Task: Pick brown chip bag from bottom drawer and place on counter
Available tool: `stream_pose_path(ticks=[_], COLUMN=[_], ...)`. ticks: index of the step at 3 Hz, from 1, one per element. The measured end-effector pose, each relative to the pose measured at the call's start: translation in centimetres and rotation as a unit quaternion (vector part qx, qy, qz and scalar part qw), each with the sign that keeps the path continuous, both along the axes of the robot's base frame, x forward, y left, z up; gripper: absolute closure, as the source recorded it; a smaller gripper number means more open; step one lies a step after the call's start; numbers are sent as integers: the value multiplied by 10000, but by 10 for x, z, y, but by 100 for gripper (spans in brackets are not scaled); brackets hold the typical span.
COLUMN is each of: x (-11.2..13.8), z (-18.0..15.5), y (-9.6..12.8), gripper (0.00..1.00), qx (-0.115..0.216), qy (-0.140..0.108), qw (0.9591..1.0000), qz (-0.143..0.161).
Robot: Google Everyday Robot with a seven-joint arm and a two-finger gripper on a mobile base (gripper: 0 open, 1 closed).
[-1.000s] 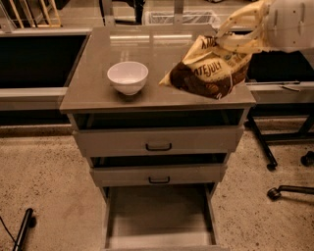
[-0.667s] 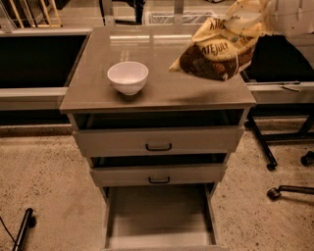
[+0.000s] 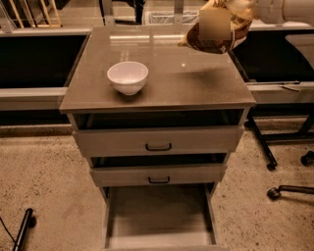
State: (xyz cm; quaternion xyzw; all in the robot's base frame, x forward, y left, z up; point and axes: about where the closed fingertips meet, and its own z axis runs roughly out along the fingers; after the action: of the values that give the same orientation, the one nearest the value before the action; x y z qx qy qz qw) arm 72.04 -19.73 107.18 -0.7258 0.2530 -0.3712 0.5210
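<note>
In the camera view, I have the gripper at the top right, clenched on the brown chip bag. The bag hangs clear above the back right corner of the worktop and throws a shadow on the slab. I judge it is held high so it can come down on free surface, well apart from the white bowl. The bottom drawer stands pulled out, its floor showing. The bag looks crumpled, dark brown below and cream-yellow above.
</note>
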Motion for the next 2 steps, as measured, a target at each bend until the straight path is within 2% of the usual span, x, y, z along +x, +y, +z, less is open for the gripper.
stream_pose_path(ticks=[1, 2], x=[41, 81], z=[-4, -8], y=[2, 10], gripper=[100, 100], qx=[40, 112], qy=[-330, -671], qw=[9989, 9959], qz=[-323, -596])
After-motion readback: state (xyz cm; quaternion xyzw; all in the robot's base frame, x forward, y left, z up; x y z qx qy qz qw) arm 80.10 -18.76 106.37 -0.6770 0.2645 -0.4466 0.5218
